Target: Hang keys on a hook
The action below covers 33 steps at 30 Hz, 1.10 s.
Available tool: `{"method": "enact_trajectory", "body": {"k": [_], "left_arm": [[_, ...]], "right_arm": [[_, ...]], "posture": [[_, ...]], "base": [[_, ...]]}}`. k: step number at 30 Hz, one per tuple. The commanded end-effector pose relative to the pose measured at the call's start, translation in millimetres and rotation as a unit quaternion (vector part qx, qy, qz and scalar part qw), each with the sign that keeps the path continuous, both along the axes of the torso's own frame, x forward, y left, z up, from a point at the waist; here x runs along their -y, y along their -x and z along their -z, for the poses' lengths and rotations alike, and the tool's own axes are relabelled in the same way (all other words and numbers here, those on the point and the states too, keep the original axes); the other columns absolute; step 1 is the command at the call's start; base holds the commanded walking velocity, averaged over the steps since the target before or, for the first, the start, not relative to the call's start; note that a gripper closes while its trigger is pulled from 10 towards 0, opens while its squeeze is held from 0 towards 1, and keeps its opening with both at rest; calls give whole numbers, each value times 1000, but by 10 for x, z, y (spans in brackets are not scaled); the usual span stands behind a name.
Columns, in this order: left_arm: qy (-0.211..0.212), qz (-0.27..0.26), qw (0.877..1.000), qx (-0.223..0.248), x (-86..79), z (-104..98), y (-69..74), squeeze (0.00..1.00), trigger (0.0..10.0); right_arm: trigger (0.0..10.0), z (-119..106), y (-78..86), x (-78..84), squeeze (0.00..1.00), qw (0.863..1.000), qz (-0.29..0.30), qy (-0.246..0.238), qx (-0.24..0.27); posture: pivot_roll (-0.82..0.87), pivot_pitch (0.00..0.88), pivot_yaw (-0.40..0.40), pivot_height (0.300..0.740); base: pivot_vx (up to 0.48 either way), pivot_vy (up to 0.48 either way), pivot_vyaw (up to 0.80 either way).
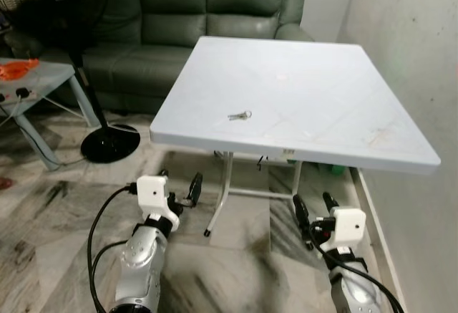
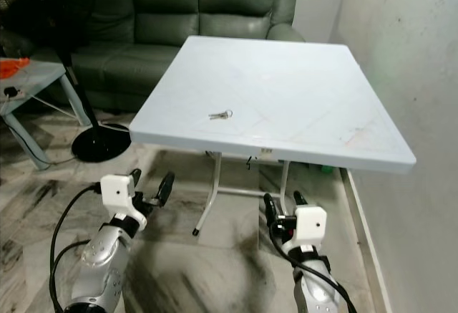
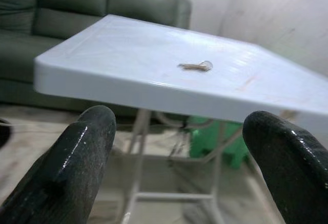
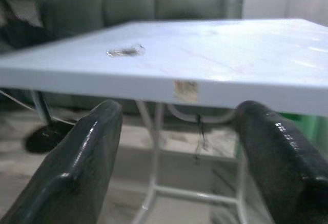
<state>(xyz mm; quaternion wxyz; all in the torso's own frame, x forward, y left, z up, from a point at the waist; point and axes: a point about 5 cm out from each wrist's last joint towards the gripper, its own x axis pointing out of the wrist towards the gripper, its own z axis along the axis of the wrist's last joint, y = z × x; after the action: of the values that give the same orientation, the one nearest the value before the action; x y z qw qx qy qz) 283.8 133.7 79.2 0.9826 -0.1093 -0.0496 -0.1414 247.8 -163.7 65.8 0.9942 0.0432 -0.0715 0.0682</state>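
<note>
- The small silver metal keys [image 1: 240, 115] lie flat on the pale blue square plastic table [image 1: 343, 112], near its front edge (toward the left side).
- The left gripper [image 1: 180, 190] hangs in front of that edge, black fingers spread wide and holding nothing; the keys sit at about 1 o'clock from it, well apart.
- The right gripper [image 1: 313, 211] is in front of the edge too, fingers parted and empty, with the keys at about 11 o'clock.
- A dark green leather sofa [image 1: 215, 12] stands beyond the table.
</note>
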Motion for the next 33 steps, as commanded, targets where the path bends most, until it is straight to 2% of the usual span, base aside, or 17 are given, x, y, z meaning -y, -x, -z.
{"method": "enact_trajectory", "body": {"k": [1,2,3,10,18,22,23,29,33], "left_arm": [[6,13,1000,7,7,-36,36,0,10000],[6,13,1000,7,7,-36,36,0,10000],[27,7,1000,-6,-11,-53,48,0,10000],[47,29,998,6,-60,-234,98,0,10000],[41,34,999,-3,-45,-254,134,0,10000],[39,29,999,-19,-25,-250,136,0,10000],[35,28,999,-23,-20,-247,130,0,10000],[25,23,999,-30,-4,-251,114,0,10000],[2,19,999,-31,11,-258,94,0,10000]], "right_arm": [[10000,-70,32,-47,1000,1000,-14,-4,5],[10000,-70,32,-47,1000,1000,-14,-4,5],[10000,-104,74,-53,1000,1000,-20,-6,9],[10000,-271,116,-5,1000,1000,-10,-3,21],[10000,-284,168,-87,1000,1000,-24,-3,13],[10000,-333,112,-112,1000,1000,-29,2,4],[10000,-352,93,-105,0,1000,-27,6,7],[10000,-447,10,-72,0,999,-20,18,18],[10000,-474,-11,-73,0,999,-28,22,21]], "posture": [[-21,0,-9,740],[-21,0,-9,740],[-22,0,-9,740],[-23,0,-7,740],[-13,0,-8,740],[-11,0,-10,740],[-11,0,-11,740],[-11,0,-16,740],[-6,0,-20,740]], "base": [[0,0,0],[0,0,0],[0,0,0],[0,0,0],[0,0,0],[0,0,0],[0,0,0],[0,0,0],[216,0,0]]}}
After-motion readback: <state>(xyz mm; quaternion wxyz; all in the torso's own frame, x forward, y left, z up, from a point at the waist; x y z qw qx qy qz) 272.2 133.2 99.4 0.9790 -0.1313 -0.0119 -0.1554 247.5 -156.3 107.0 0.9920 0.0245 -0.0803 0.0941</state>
